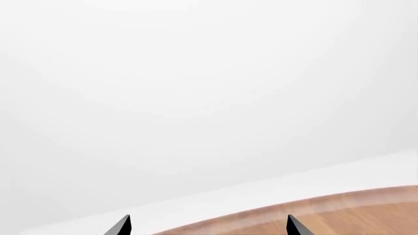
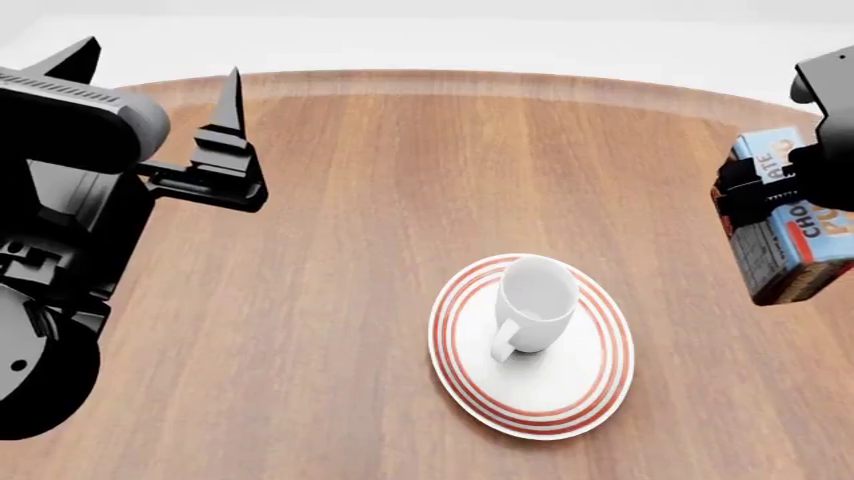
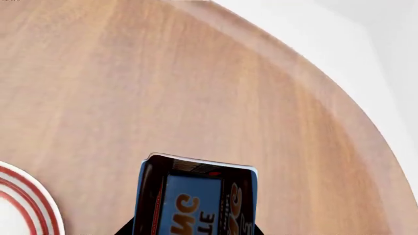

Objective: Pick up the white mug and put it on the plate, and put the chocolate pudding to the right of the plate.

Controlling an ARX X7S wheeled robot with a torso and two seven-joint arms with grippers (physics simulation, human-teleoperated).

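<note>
I see a round wooden surface (image 2: 334, 250) from the head camera, with a pale floor or wall beyond its far edge. The plate (image 2: 587, 395), white with red rings around its rim, lies right of the middle of the surface. The white mug (image 2: 537, 300) stands upright on the plate, toward its far side, with its handle pointing toward me and slightly left.

At the right edge of the head view, my right claw (image 2: 767, 200) pinches the chocolate pudding (image 2: 794, 235), a small carton with a light blue face, orange lettering and dark sides. The carton appears lifted off the surface, tilted, and sits to the right of the plate and apart from it. In the right wrist view the carton fills the lower middle, and the dark claw parts show at both of its sides. An arc of the plate's red rings shows at the picture's edge, apart from the carton, with bare wood between them.

My left claw (image 2: 160, 100) sits at the far left of the head view, raised above the surface, with its 2 dark fingers spread apart and nothing between them. The left wrist view shows mostly pale background, a curved strip of the wooden edge, and the 2 pointed fingertips (image 1: 121, 226) well apart.
</note>
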